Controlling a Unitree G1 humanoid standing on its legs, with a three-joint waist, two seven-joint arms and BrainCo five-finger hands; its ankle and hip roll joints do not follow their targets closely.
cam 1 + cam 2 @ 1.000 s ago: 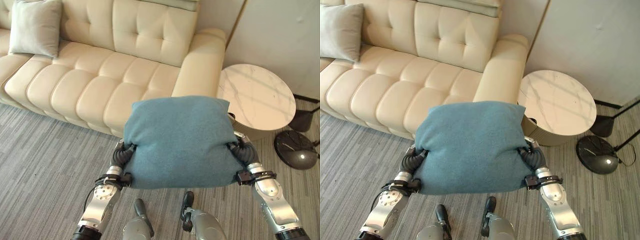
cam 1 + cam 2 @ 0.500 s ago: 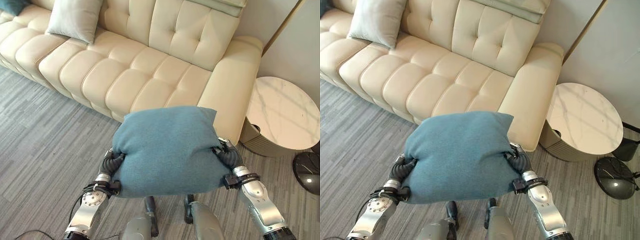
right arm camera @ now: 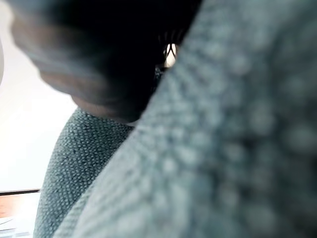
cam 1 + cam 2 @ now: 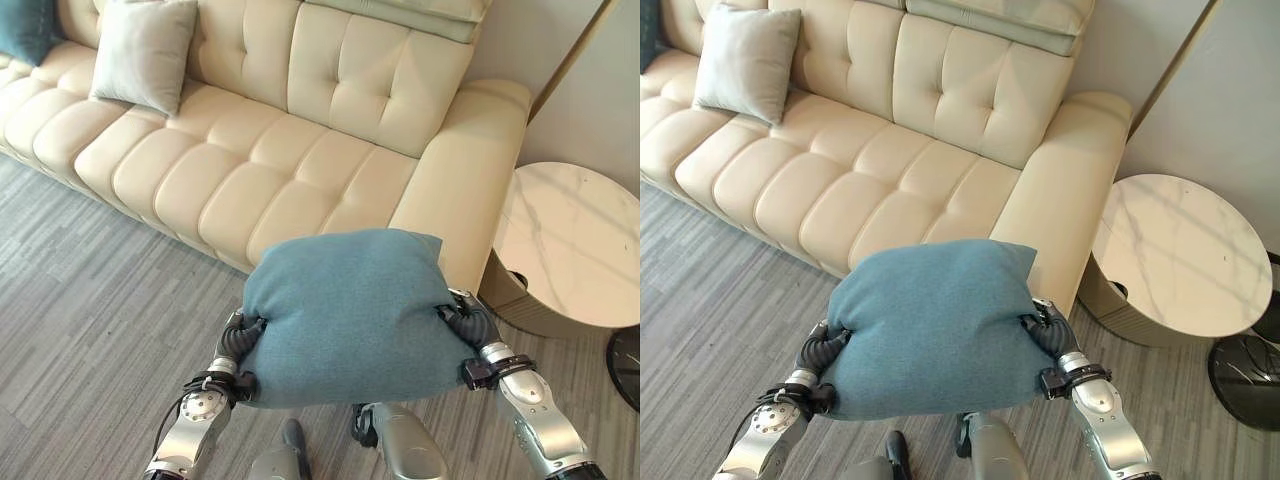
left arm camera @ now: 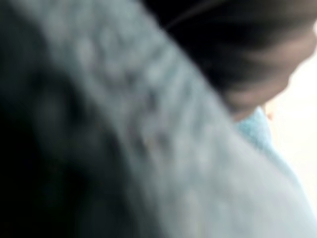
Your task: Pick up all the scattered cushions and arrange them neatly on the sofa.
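Note:
A big teal cushion (image 4: 350,315) hangs in front of me above the floor, clamped between my two hands just short of the sofa's front edge. My left hand (image 4: 240,340) presses into its left side and my right hand (image 4: 468,325) into its right side; the cushion hides both palms. Close-up teal fabric (image 5: 198,173) shows in the left wrist view and teal fabric (image 3: 223,148) in the right wrist view. On the cream sofa (image 4: 300,170) a light grey cushion (image 4: 140,55) leans against the backrest at the left. Beside it lies a dark teal cushion (image 4: 25,25).
A round marble-topped side table (image 4: 570,250) stands right of the sofa's armrest (image 4: 470,170). A black lamp base (image 4: 1245,365) sits on the floor beyond it. Grey striped carpet (image 4: 90,300) runs along the sofa front to my left.
The whole picture has shifted, so the camera moved: more of the sofa's left end shows and less of the side table. The teal cushion stays clamped between both hands.

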